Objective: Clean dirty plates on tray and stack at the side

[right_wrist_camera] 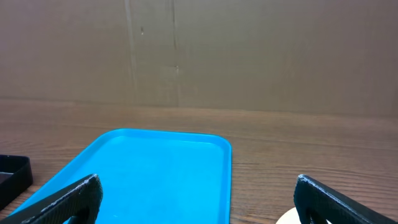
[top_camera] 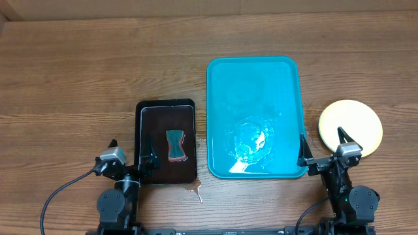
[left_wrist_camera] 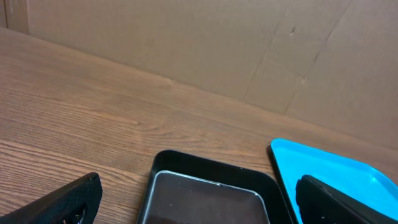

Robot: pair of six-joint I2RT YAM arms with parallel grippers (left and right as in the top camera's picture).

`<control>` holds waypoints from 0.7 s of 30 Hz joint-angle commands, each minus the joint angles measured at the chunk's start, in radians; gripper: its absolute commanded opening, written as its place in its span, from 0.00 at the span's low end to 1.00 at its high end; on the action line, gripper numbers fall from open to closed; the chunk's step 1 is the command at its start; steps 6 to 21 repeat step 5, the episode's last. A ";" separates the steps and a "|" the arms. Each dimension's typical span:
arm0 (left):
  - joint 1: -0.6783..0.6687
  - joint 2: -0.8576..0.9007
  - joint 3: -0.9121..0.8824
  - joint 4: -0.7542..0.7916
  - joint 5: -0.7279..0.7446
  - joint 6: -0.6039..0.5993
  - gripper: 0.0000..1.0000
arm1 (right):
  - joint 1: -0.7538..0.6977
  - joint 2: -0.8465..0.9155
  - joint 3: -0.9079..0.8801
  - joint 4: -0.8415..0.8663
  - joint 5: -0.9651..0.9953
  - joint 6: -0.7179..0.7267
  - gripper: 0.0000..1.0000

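One wet tray point(top_camera: 255, 78) lies bare, the plates point(top_camera: 353, 124) sit apparently piled just right of it, and the right gripper point(top_camera: 321, 138), jaws wide apart and empty like the left gripper point(top_camera: 130, 147), hangs so near that a careless swing could knock them.

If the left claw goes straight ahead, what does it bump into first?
Hard to say. The black tray is right ahead of the open left gripper, but it might pass over the low rim; height is unclear.
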 commanded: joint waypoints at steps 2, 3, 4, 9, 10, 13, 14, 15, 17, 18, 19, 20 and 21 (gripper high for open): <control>0.010 -0.010 -0.003 0.003 -0.013 0.013 0.99 | 0.000 -0.008 -0.010 0.007 0.007 -0.003 1.00; 0.010 -0.010 -0.003 0.003 -0.013 0.013 1.00 | 0.000 -0.008 -0.010 0.007 0.007 -0.003 1.00; 0.010 -0.010 -0.003 0.003 -0.013 0.013 1.00 | 0.000 -0.008 -0.010 0.007 0.007 -0.003 1.00; 0.010 -0.010 -0.003 0.003 -0.013 0.013 1.00 | 0.000 -0.008 -0.010 0.007 0.007 -0.003 1.00; 0.010 -0.010 -0.003 0.003 -0.013 0.013 1.00 | 0.000 -0.008 -0.010 0.007 0.007 -0.003 1.00; 0.010 -0.010 -0.003 0.003 -0.013 0.013 1.00 | 0.000 -0.008 -0.010 0.007 0.007 -0.003 1.00; 0.010 -0.010 -0.003 0.003 -0.013 0.013 1.00 | 0.000 -0.008 -0.010 0.007 0.007 -0.003 1.00; 0.010 -0.010 -0.003 0.003 -0.013 0.013 1.00 | 0.000 -0.008 -0.010 0.007 0.007 -0.003 1.00; 0.010 -0.010 -0.003 0.003 -0.013 0.013 1.00 | 0.000 -0.008 -0.010 0.007 0.007 -0.003 1.00; 0.010 -0.010 -0.003 0.003 -0.013 0.013 1.00 | 0.000 -0.008 -0.010 0.007 0.007 -0.003 1.00; 0.010 -0.010 -0.003 0.003 -0.013 0.013 1.00 | 0.000 -0.008 -0.010 0.007 0.007 -0.003 1.00; 0.010 -0.010 -0.003 0.003 -0.013 0.013 1.00 | 0.000 -0.008 -0.010 0.007 0.007 -0.003 1.00; 0.010 -0.010 -0.003 0.003 -0.013 0.013 1.00 | 0.000 -0.008 -0.010 0.007 0.007 -0.003 1.00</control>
